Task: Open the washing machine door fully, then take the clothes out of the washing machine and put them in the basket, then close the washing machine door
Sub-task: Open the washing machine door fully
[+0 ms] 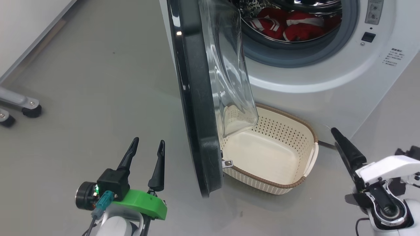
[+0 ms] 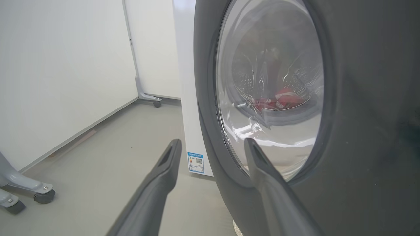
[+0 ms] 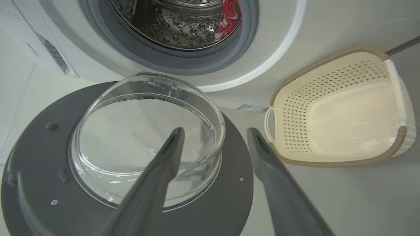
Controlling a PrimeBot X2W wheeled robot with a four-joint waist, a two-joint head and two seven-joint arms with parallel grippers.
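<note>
Right gripper jaws wide, holding nothing | left gripper also wide, beside washing machine door | door swung out, glossy black rim, clear bulging glass | red clothes in drum | cream basket on floor below.

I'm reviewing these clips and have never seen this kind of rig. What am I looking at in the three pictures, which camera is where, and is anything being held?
It is a two-armed robot facing a washing machine. The head view looks down from its head: left gripper lower left, right gripper lower right. The other two views come from cameras on each wrist, looking along that gripper's two dark fingers. The door stands partly open; red clothes lie in the drum. A cream basket sits empty on the floor before the machine. Both grippers are open and hold nothing.
</note>
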